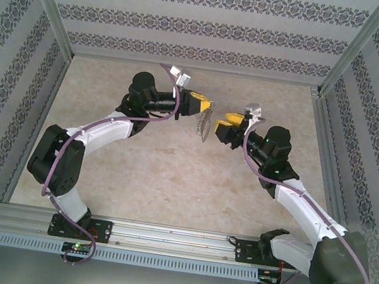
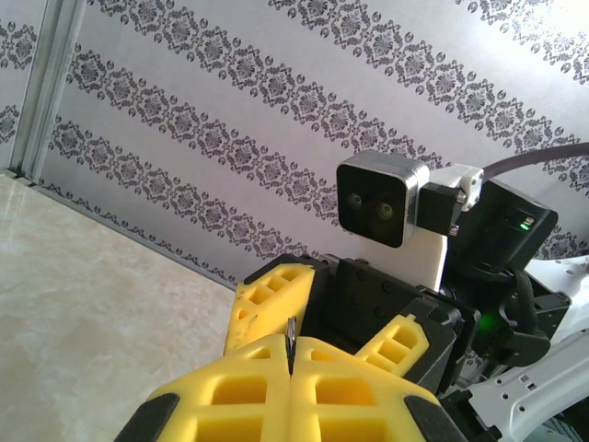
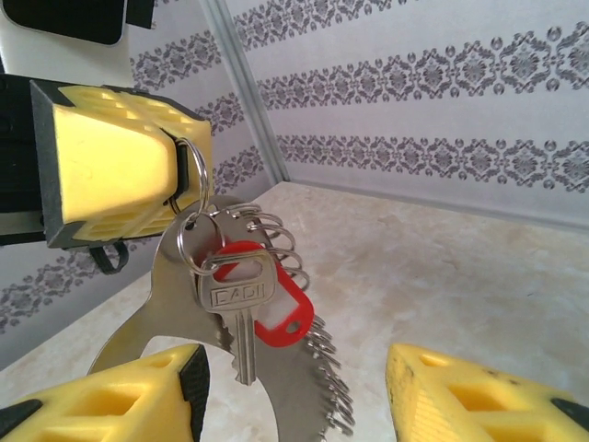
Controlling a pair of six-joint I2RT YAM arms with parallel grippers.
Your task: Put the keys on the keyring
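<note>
Where it dangles, silver key (image 3: 237, 295), red tag (image 3: 285, 318), grey keyring (image 3: 293, 391).

Left tool (image 2: 288, 359) pinched — right tool (image 3: 296, 368) spread.

The keyring (image 3: 152, 308) is a flat grey metal loop with a row of small silvery rings along its edge, on the 4 o'clock side. It hangs upright in the air, with its top pinched in the left gripper (image 3: 175, 173). The key (image 3: 237, 304) is silver and has a red plastic tag behind it. It hangs on a small ring in front of the loop, and its shaft points to 6 o'clock.
</note>
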